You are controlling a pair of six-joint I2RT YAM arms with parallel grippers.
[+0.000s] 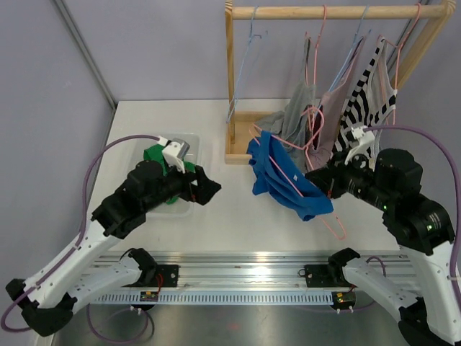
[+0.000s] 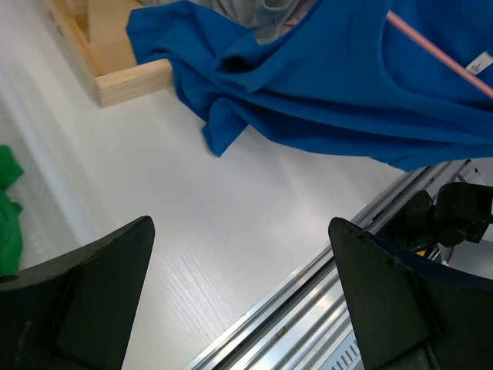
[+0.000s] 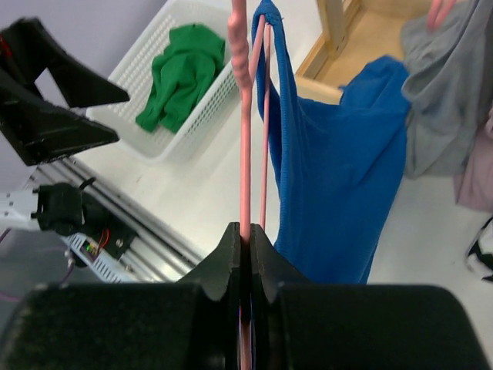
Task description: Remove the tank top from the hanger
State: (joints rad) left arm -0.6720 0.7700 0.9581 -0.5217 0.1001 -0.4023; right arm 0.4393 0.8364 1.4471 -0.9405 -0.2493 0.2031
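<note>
Seemingly half-buried in blue tank top (image 1: 275, 171), pink hanger (image 3: 244, 139); right gripper (image 3: 246, 235) pinches it; left gripper (image 2: 240, 227) spread.

Matt blue cloth tank top (image 1: 277, 173), smooth pink plastic hanger (image 3: 245, 154), bare wooden rack (image 1: 338, 12) (table (image 1: 230, 223) matt white)

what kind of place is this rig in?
Likely a lab test bench, not a home: left arm and right arm bolt to an aluminium rail on a white table, plain partition walls stand behind, and a small wooden rack of hung clothes plus a white basket look like props.
</note>
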